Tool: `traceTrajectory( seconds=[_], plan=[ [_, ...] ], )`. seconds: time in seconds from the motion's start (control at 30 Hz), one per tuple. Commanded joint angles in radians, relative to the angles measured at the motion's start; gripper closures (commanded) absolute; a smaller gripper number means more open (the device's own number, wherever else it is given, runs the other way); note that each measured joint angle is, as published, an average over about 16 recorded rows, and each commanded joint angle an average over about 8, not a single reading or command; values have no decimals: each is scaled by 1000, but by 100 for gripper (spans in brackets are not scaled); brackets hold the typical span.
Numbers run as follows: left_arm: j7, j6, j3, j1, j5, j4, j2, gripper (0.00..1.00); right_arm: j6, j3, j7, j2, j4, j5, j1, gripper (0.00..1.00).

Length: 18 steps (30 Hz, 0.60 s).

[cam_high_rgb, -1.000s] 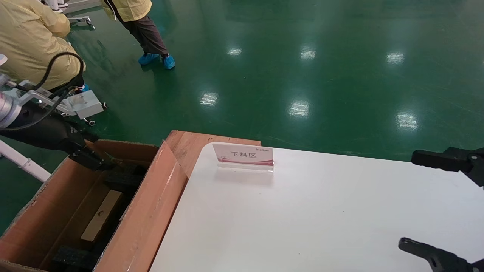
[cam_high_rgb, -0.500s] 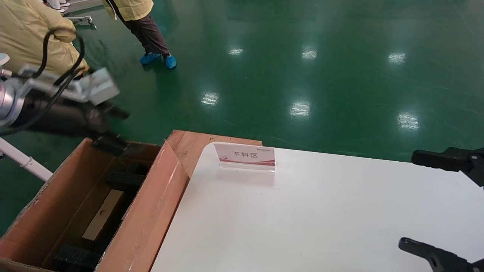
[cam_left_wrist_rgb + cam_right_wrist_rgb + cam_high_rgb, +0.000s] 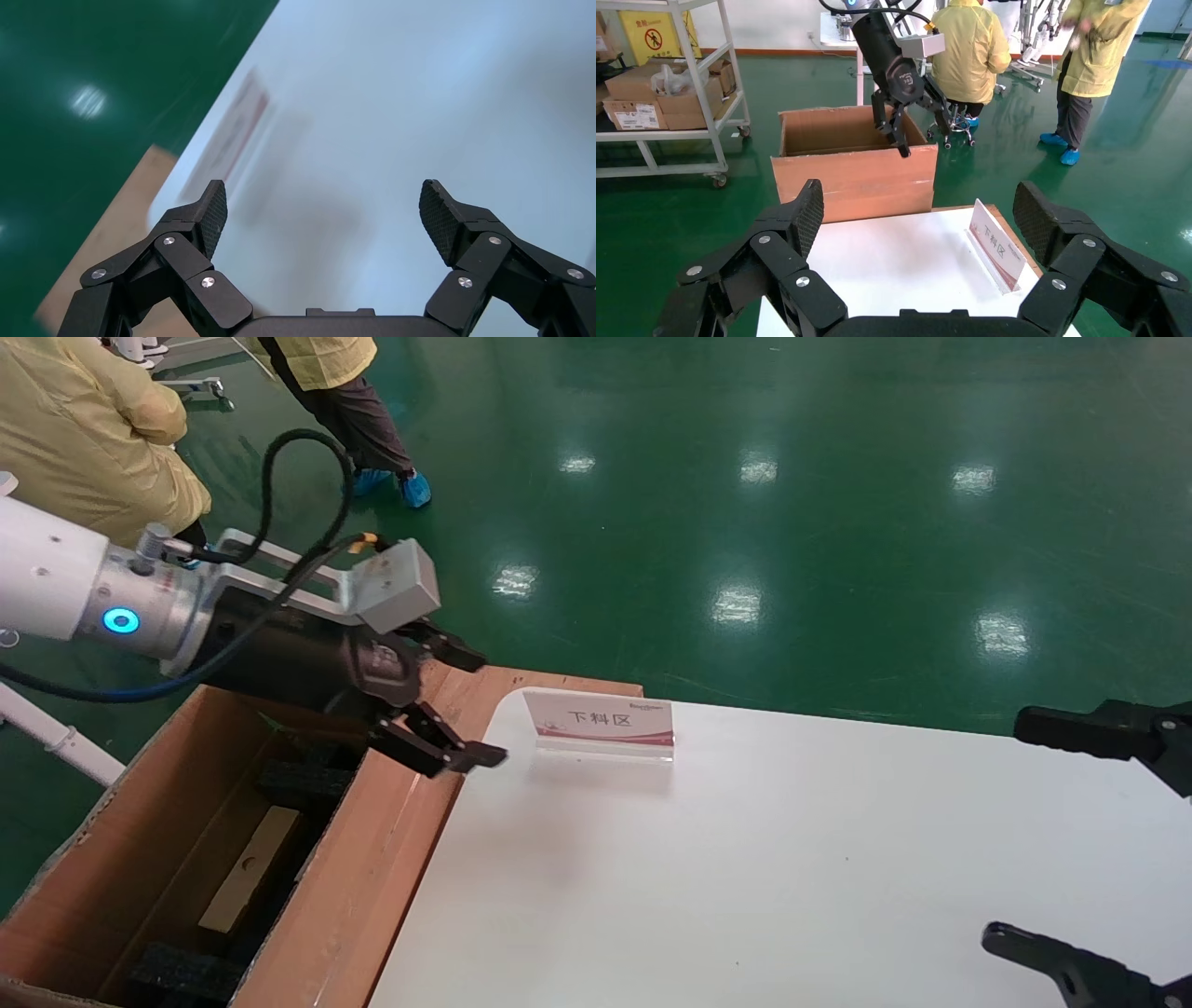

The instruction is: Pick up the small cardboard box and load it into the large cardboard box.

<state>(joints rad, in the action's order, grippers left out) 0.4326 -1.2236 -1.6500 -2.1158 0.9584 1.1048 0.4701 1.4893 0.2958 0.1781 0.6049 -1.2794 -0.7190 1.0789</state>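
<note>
Since a second ago the left claw (image 3: 456,705) has come up out of the large cardboard box (image 3: 372,859), where it was reaching down toward the black foam (image 3: 303,782), and has swung toward the robot's right; it now hangs above the carton's near flap, at the corner of the white tabletop (image 3: 792,859), just short of the small sign stand (image 3: 601,721). Its jaws are spread wide and hold nothing, which the left wrist view confirms: both pads (image 3: 214,210) stand well apart over bare white surface. A small cardboard box (image 3: 250,868) lies deep inside the carton, between foam blocks, its pale top face with a round hole turned up; it has not shifted across the three head views. Judging from that, the loading itself looks done: the small box is already inside, released, and nothing else to pick shows on the tabletop. What remains, at most, is for the left arm to finish pulling clear and settle. The right claw (image 3: 1071,840) sits parked at the right edge of the tabletop, jaws wide apart and empty, in the same place as before; its wrist view looks across at the left arm over the carton. Two people in yellow coats (image 3: 93,439), one seated on a stool and one standing, are on the green floor (image 3: 745,477) beyond, one having shuffled slightly.
</note>
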Motion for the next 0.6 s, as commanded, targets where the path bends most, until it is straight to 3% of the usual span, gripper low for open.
traceTrajectory(
  seconds=[0.03, 0.17, 0.2, 0.43, 0.47, 0.6],
  plan=[
    [-12, -13, 67, 51, -11, 9, 7, 0, 0, -1, 0, 0, 0, 0, 0, 0],
    [-36, -40, 201, 153, -33, 26, 21, 0, 1, -2, 1, 1, 0, -1, -1, 0],
    [-42, -46, 234, 177, -39, 31, 24, 0, 1, -2, 1, 1, -1, -1, -1, 6],
    [-84, -93, 468, 355, -78, 61, 48, 0, 2, -4, 2, 2, -1, -3, -1, 93],
    [-90, -100, 501, 381, -83, 66, 52, 0, 2, -4, 3, 2, -1, -3, -1, 100],
    [-113, -126, 634, 482, -105, 83, 65, 0, 2, -6, 3, 2, -2, -4, -2, 100]
  ],
)
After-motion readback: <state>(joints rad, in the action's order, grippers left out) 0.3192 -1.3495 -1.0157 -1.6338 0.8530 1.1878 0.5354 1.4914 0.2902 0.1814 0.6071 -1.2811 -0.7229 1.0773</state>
